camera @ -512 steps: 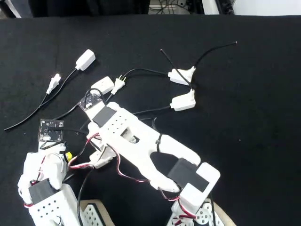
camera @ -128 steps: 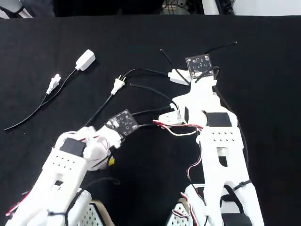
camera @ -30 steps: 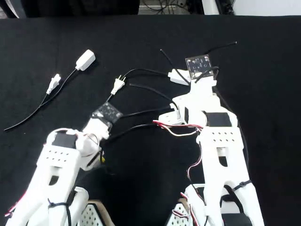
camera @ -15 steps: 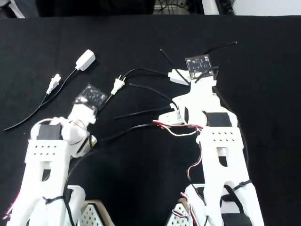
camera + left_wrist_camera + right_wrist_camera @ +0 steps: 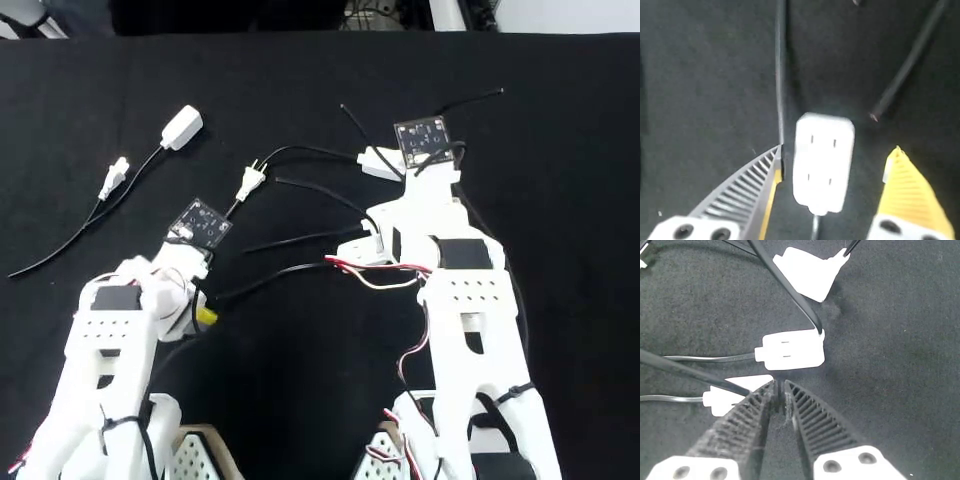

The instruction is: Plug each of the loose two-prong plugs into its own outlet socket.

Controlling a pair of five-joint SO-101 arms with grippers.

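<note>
My left gripper hangs open over the black table, with a white outlet socket lying between its grey and yellow fingers; two pairs of slots face up. In the high view the left arm covers that socket. A loose two-prong plug lies just beyond it, and a second plug lies at far left. My right gripper is shut beside a white socket, and a thick black cable runs up to its fingers. A white connector lies partly under one finger.
A further white socket sits at the back left, and a triangular white socket lies beyond the right gripper. Black cables cross the table's middle between the arms. The far right of the table is bare.
The left arm has moved a little right and slightly away. The right arm has swung right and risen a little.
</note>
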